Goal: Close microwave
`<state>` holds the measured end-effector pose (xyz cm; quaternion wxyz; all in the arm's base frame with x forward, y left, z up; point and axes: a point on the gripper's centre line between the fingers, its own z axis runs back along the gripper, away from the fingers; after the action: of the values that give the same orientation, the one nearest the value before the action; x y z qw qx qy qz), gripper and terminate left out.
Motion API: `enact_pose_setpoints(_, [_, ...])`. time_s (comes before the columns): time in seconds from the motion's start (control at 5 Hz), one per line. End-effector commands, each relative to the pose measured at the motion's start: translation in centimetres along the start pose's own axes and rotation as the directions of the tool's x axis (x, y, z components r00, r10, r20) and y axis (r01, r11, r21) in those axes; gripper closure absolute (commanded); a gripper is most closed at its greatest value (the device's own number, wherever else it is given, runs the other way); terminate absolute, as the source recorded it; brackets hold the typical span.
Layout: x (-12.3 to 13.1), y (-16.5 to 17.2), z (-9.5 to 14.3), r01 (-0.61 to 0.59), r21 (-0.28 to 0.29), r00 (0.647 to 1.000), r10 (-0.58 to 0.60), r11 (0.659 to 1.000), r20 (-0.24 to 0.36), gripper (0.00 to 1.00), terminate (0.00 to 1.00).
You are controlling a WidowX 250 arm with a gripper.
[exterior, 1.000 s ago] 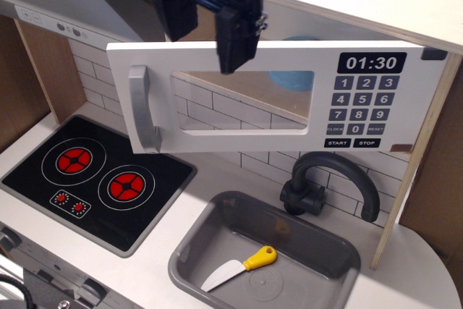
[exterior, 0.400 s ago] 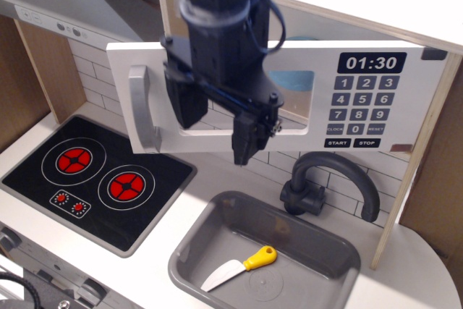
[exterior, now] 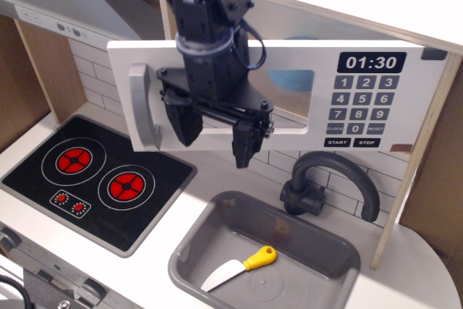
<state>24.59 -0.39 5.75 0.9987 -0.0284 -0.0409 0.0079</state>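
Note:
The microwave door [exterior: 296,135] is white, with a clear window, a grey vertical bar handle [exterior: 142,106], a black clock display reading 01:30 [exterior: 371,62] and a dark grey keypad [exterior: 359,103]. The door stands swung open towards me, hinged at the right. A blue object [exterior: 291,79] shows through the window. My black gripper [exterior: 214,135] hangs in front of the door's window, just right of the handle. Its two fingers [exterior: 242,142] point down and stand apart, holding nothing.
A grey range hood [exterior: 65,5] is at the top left. A black stove top with red burners [exterior: 94,179] lies below left. A grey sink [exterior: 340,273] holds a yellow-handled knife [exterior: 242,265]. A dark tap [exterior: 329,182] stands behind it.
My gripper came down from above the door to in front of its window. The door has not moved.

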Motion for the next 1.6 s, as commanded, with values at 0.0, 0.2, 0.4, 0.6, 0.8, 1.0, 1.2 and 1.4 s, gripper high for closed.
enact_pose_setpoints(0.0, [3.6,3.2,0.9,-0.043,0.034,0.992,0.039,0.998,0.122,0.00,0.00])
enact_pose_setpoints(0.2, [6.0,3.9,1.1,-0.042,0.024,0.986,0.037,0.999,0.161,0.00,0.00])
enact_pose_setpoints(0.4, [7.6,4.2,0.8,0.029,0.012,0.978,-0.031,1.000,0.205,0.00,0.00])
enact_pose_setpoints(0.6, [8.5,4.4,0.9,0.073,0.031,0.962,-0.078,0.997,0.262,0.00,0.00])
enact_pose_setpoints(0.8, [8.8,4.4,1.3,0.100,0.017,0.954,-0.101,0.995,0.283,0.00,0.00])
enact_pose_setpoints(1.0, [9.0,4.6,1.6,0.121,0.005,0.935,-0.115,0.993,0.336,0.00,0.00])
enact_pose_setpoints(1.2, [9.4,4.8,1.1,0.110,0.023,0.922,-0.111,0.994,0.370,0.00,0.00])
enact_pose_setpoints(1.4, [9.7,5.0,1.4,0.110,0.016,0.914,-0.108,0.994,0.390,0.00,0.00])
